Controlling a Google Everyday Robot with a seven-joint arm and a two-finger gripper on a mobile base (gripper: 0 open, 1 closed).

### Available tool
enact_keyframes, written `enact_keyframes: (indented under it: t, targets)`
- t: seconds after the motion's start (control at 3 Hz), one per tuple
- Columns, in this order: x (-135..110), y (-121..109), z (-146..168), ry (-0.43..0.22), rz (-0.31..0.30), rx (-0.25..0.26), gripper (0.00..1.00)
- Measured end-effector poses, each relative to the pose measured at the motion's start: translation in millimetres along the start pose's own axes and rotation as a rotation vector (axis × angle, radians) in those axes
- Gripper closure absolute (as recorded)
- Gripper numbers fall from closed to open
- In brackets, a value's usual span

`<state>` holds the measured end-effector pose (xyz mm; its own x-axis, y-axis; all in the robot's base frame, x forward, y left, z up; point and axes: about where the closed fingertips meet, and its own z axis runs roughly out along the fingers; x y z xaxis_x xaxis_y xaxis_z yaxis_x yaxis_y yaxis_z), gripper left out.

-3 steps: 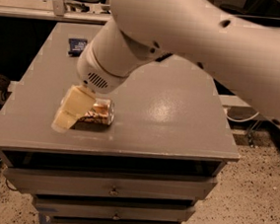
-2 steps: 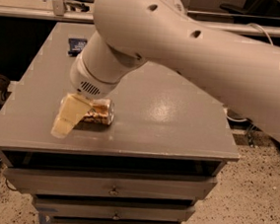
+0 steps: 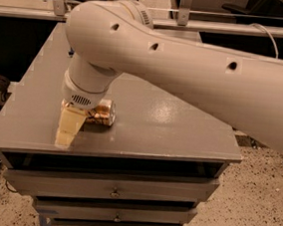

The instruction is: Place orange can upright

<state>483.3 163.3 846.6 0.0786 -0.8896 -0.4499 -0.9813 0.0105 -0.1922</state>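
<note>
Movement over the last second is all in the arm. It has swung across and dropped, so the hand point(image 3: 70, 125) now sits lower against the bench point(image 3: 179, 133). The orange can point(image 3: 102, 114) has not shifted and is on its side, as it was a second ago. I judge the task is not yet advanced: this is the approach closing in, with no lift or turn begun. The can lies just beside the hand, partly tucked behind it and under the wrist, close enough that I cannot say whether they touch. I cannot tell how far the hand is open, but it does not yet have hold of the can.
</note>
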Motion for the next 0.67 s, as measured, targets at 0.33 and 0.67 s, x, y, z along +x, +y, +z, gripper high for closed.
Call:
enact_keyframes:
  t: [0.33, 0.67]
  targets:
    - [7.1, -7.4, 13.9, 0.060, -0.034, -0.011, 0.17]
    - [11.2, -23.5, 15.3, 0.103, -0.061, -0.007, 0.41]
